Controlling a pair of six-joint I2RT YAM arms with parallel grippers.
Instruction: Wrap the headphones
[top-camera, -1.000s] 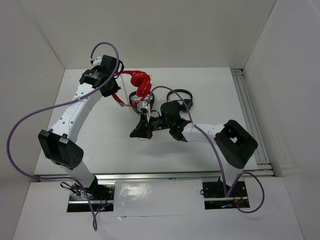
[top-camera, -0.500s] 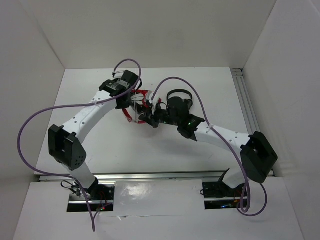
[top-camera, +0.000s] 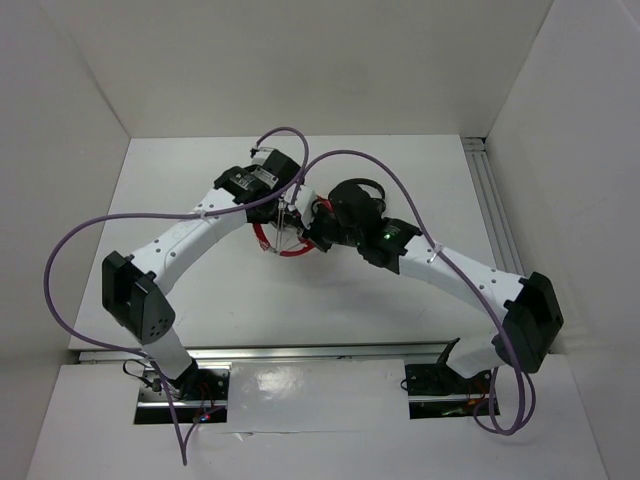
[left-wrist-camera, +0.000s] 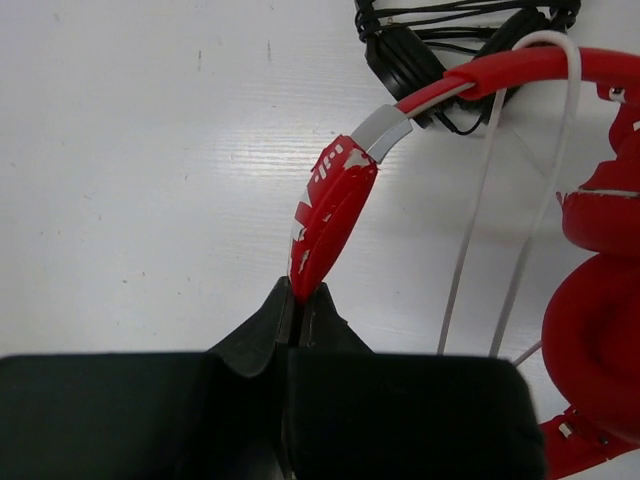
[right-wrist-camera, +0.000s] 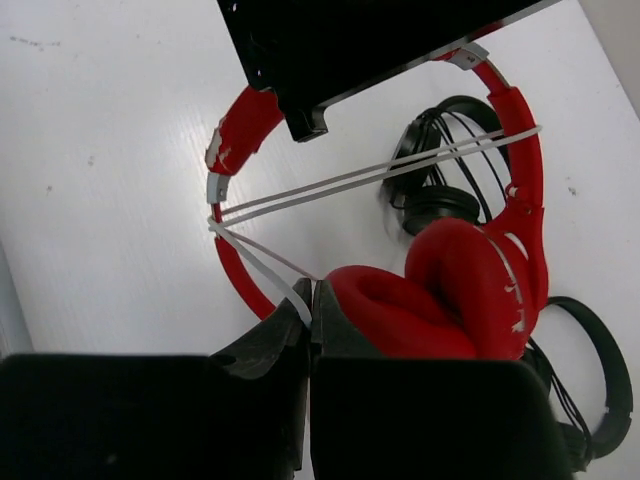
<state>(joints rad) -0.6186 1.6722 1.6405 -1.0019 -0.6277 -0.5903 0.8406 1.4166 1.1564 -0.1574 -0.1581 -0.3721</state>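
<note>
Red headphones held between both my grippers at mid-table

My left gripper is clenched on the middle of the headband, where the red paint is chipped to white below a silver slider. My right gripper is pinched tight on the thin white cable, right against a padded earcup. The two plump red earcups are folded in against each other. Two strands of cable stretch taut across the open loop of the headband. The headphones are held above the white table, roughly in the middle, with black headphones just beside them and partly under the red band.
</note>
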